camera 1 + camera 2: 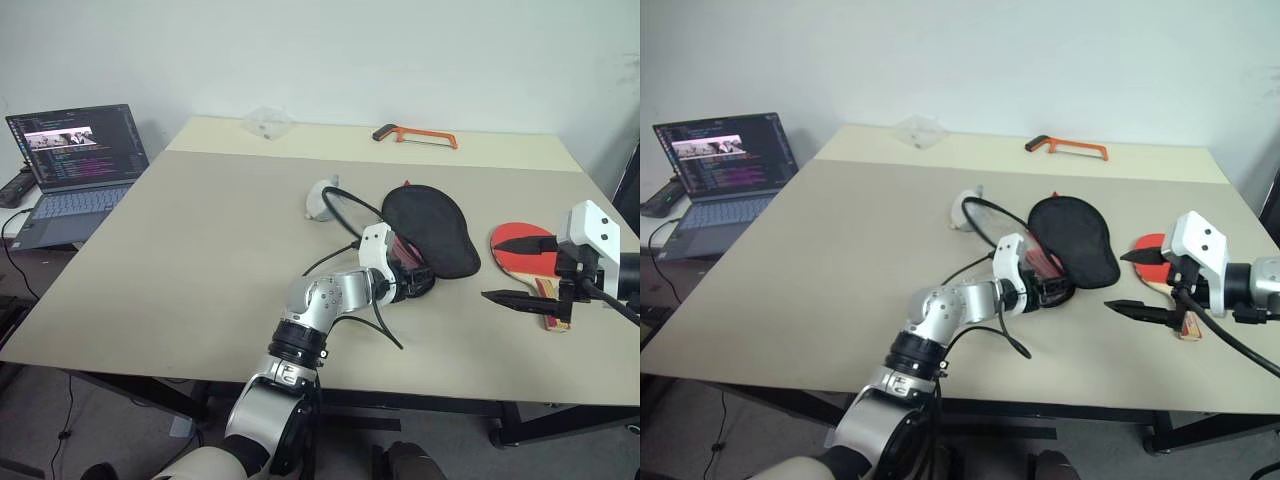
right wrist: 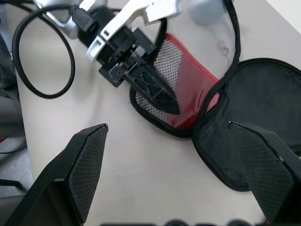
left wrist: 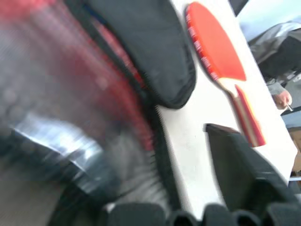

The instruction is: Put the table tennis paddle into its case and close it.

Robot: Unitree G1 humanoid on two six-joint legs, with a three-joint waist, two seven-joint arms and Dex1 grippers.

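Beige table [image 1: 200,260], left pincer [image 2: 157,94] parted over the case [image 1: 430,235], right pincer [image 1: 520,272] wide, empty.

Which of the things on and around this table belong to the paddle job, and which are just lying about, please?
Part of the job:
- table tennis paddle
- case, lying open
- left gripper, at the case
- right gripper, open

Lying about:
- orange hacksaw
- laptop
- clear plastic bag

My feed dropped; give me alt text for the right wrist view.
The left gripper rests on the red mesh half of the opened black fabric paddle case on a beige table; the open right gripper's fingers frame the scene.
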